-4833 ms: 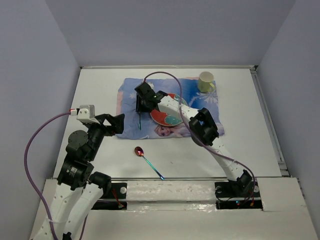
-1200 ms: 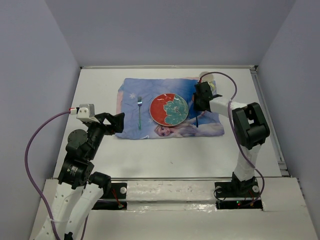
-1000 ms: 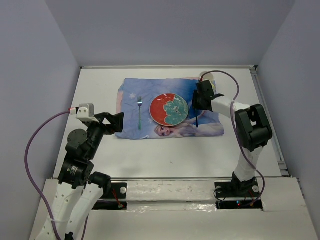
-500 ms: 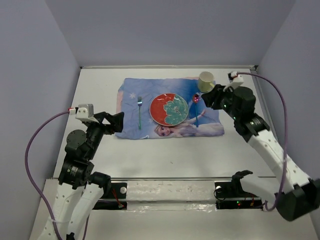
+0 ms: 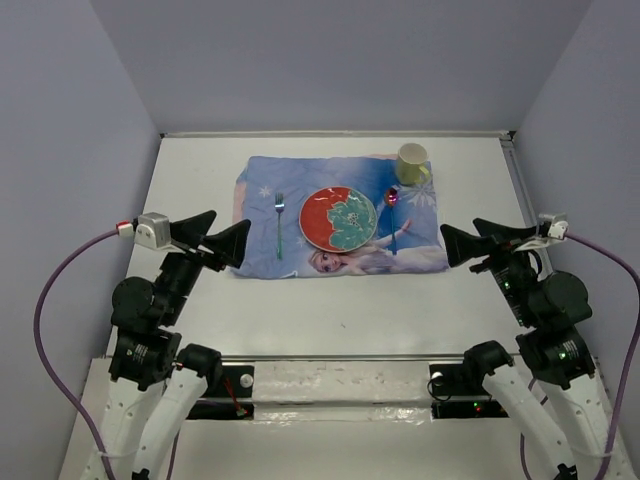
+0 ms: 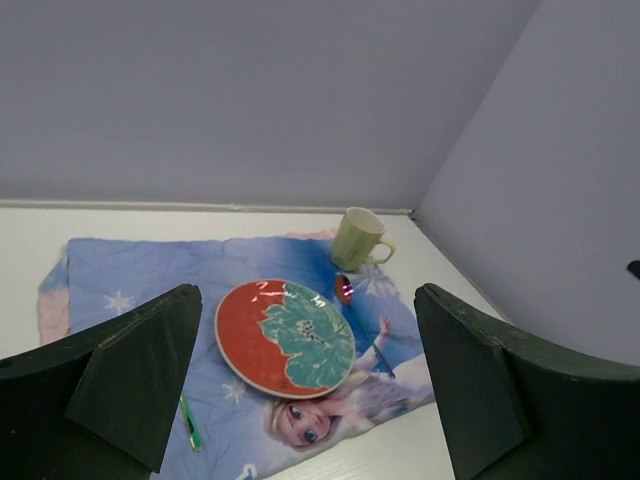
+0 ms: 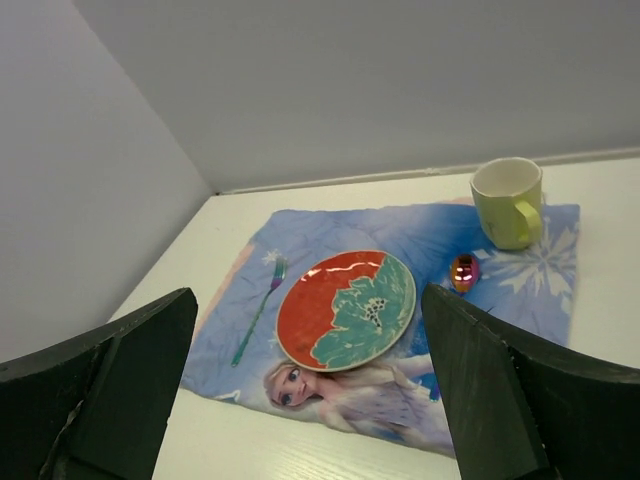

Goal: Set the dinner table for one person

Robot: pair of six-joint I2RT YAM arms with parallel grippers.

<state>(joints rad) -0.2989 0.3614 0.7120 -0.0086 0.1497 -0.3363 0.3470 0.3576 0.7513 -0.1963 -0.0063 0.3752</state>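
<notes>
On the white dinner table (image 5: 340, 310) a blue princess placemat (image 5: 260, 180) carries a red and teal plate (image 5: 339, 219). A green fork (image 5: 279, 225) lies left of the plate and a shiny spoon (image 5: 392, 212) lies right of it. A pale yellow mug (image 5: 411, 164) stands on the mat's far right corner. My left gripper (image 5: 225, 233) hovers open at the mat's near left, holding nothing. My right gripper (image 5: 462, 236) hovers open off the mat's right edge, also holding nothing. Both wrist views look down on the plate (image 6: 285, 335) (image 7: 345, 308) between wide-apart jaws.
Grey walls close the table in at the back and on both sides. A raised rail (image 5: 535, 240) runs along the right edge. Bare white tabletop (image 5: 330, 320) lies between the mat and the arm bases.
My right arm has pulled back from beside the mug to the near right, and its jaws have spread wide. The spoon stays on the mat. My left wrist has lifted slightly.
</notes>
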